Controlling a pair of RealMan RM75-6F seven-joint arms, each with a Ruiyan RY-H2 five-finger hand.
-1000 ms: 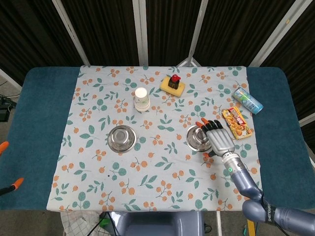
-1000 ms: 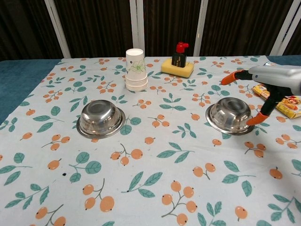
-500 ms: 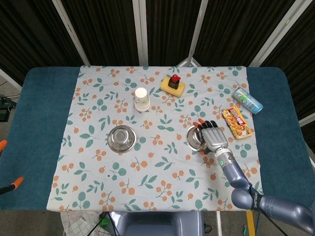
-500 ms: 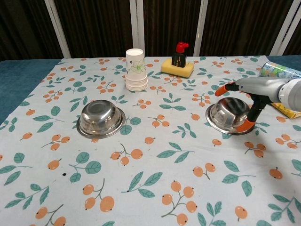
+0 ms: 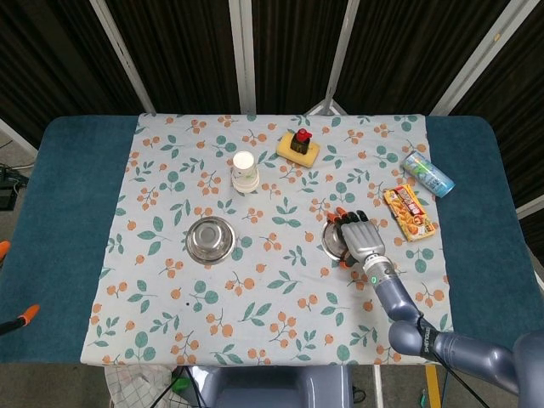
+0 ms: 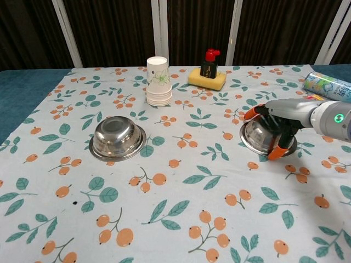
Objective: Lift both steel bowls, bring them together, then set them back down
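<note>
Now your right hand (image 6: 277, 127) lies over the right steel bowl (image 6: 259, 137) — fingers spread over it, though whether they grip it cannot be told. Left steel bowl (image 6: 117, 138) sits untouched — well apart.

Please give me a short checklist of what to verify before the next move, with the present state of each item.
1. Right hand placed at the right steel bowl: ok, its fingers reach over the bowl.
2. Firm hold on that bowl: cannot tell, the contact under the fingers is hidden.
3. Right bowl resting on the tablecloth: ok, not yet lifted.
4. Left hand ready at the left steel bowl: not ok, only orange tips show at the left edge of the head view, far from the bowl.
5. Path between the bowls free: ok, the paper cups and the sponge stand further back.
</note>
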